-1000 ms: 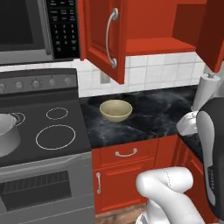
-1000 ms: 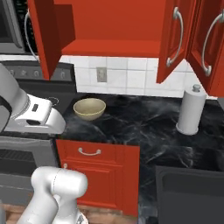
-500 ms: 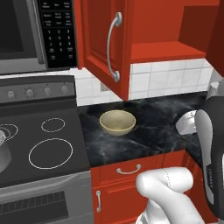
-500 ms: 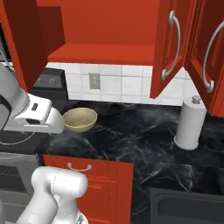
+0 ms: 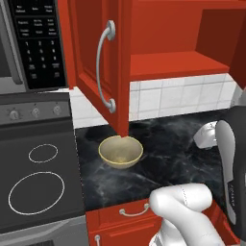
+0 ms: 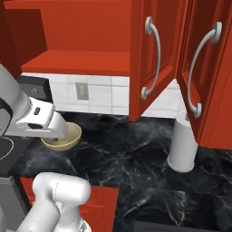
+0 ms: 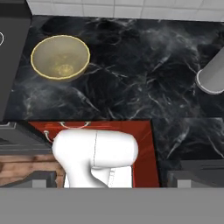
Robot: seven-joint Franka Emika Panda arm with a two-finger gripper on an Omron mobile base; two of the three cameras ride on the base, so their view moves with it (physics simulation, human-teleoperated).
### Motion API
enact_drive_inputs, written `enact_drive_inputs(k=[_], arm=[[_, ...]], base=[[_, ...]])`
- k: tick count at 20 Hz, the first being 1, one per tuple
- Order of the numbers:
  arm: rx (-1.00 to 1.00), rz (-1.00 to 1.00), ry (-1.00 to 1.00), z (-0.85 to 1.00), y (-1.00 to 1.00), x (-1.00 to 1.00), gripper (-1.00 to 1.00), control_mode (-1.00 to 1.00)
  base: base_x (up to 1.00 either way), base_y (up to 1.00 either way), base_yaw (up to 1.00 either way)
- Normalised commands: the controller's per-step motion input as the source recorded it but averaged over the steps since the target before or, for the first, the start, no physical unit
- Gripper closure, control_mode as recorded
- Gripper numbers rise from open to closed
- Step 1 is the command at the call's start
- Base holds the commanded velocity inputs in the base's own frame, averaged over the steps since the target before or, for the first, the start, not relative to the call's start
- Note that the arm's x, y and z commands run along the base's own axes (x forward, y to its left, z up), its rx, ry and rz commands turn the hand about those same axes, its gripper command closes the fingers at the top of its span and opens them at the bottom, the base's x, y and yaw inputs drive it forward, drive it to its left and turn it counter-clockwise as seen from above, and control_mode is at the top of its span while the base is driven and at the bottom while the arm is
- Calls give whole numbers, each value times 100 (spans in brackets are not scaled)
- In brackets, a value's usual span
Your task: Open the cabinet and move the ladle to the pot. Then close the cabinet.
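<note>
The cabinet (image 5: 168,65) stands open. Its left door (image 5: 103,72) swings out over the counter, and its right door (image 6: 156,59) hangs open too. The red shelf (image 6: 77,61) inside looks bare where I can see it. The ladle and the pot are out of view. In the hand view my gripper (image 7: 112,181) looks straight down at the black counter, its dark fingertips (image 7: 30,179) far apart and nothing between them.
A shallow yellowish bowl (image 5: 120,152) (image 7: 60,57) sits on the black marble counter (image 5: 173,144) under the left door. A paper towel roll (image 6: 183,145) stands to the right. The stove (image 5: 36,178) and microwave (image 5: 33,43) lie left. A neighbouring single-door cabinet (image 6: 206,77) hangs right.
The whole picture has shifted: the base has driven closer to the counter and rightward, so the stove slid left and the pot left the view. The jaws stay open.
</note>
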Motion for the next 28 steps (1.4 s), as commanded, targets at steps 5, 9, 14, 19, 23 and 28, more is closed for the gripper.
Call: enact_drive_inputs(k=[5,9,14,19,23,28], arm=[[0,0,0,0,0,0,-100,100],[4,0,0,0,-6,2,-100,-100],[6,0,-4,8,-19,-1,-100,-100],[0,-1,-30,30,-18,-32,-100,-100],[0,-10,-40,35,-2,-50,-100,-100],[-6,-20,-37,21,-1,-25,-100,-100]], base=[[47,-20,0],[13,-6,0],[0,0,0],[0,0,0],[0,0,0],[0,0,0]])
